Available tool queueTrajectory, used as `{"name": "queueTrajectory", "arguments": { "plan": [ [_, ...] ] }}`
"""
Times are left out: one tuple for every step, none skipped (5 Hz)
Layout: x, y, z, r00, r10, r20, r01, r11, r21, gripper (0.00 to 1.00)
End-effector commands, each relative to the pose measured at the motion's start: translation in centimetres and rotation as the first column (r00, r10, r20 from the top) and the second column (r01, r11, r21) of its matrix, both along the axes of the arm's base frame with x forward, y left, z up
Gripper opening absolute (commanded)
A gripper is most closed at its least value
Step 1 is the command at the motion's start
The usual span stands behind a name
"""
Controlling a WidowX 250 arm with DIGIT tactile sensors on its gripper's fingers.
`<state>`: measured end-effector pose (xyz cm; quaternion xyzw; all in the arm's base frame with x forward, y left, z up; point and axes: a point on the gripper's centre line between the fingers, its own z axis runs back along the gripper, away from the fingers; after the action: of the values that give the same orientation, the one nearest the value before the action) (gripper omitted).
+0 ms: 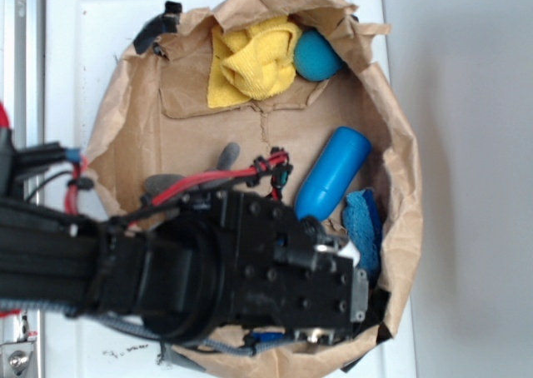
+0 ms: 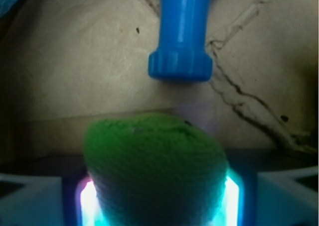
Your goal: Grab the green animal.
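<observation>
While no brand, label or legible writing appeared on any item in either view, the colours identified each object. From the wrist view, the green animal (image 2: 154, 171) sat between the gripper (image 2: 157, 201) fingers, its fuzzy sides pressed against both lit pads (image 2: 89, 201), so the gripper was clamped on it. Only a rounded green dome showed; its long axis and facing direction could not be determined. Beyond it, the blue cylinder (image 2: 182, 32) lay on the brown paper (image 2: 75, 61), its ribbed end toward the camera and its length running away from the toy. From the exterior view, the black arm (image 1: 233, 270) covered the toy entirely inside the paper-lined container (image 1: 404, 186). A yellow cloth (image 1: 250, 62) and a teal ball (image 1: 316, 56) lay touching at the far rim, a blue sponge (image 1: 364, 228) stood just beside the cylinder, and a grey plush part (image 1: 226, 155) protruded near the red cable (image 1: 216, 181).
</observation>
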<state>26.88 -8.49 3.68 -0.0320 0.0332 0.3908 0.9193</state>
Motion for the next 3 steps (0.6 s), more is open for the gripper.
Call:
{"name": "queueTrajectory", "arguments": {
  "plan": [
    [0.2, 6.0, 5.4, 0.987, 0.044, 0.157, -0.042, 0.999, -0.012, 0.0],
    [0.1, 9.0, 7.5, 0.978, 0.04, 0.205, -0.052, 0.997, 0.055, 0.0],
    [-0.6, 10.2, 10.5, 0.99, -0.011, 0.141, -0.001, 0.997, 0.081, 0.0]
  ]
}}
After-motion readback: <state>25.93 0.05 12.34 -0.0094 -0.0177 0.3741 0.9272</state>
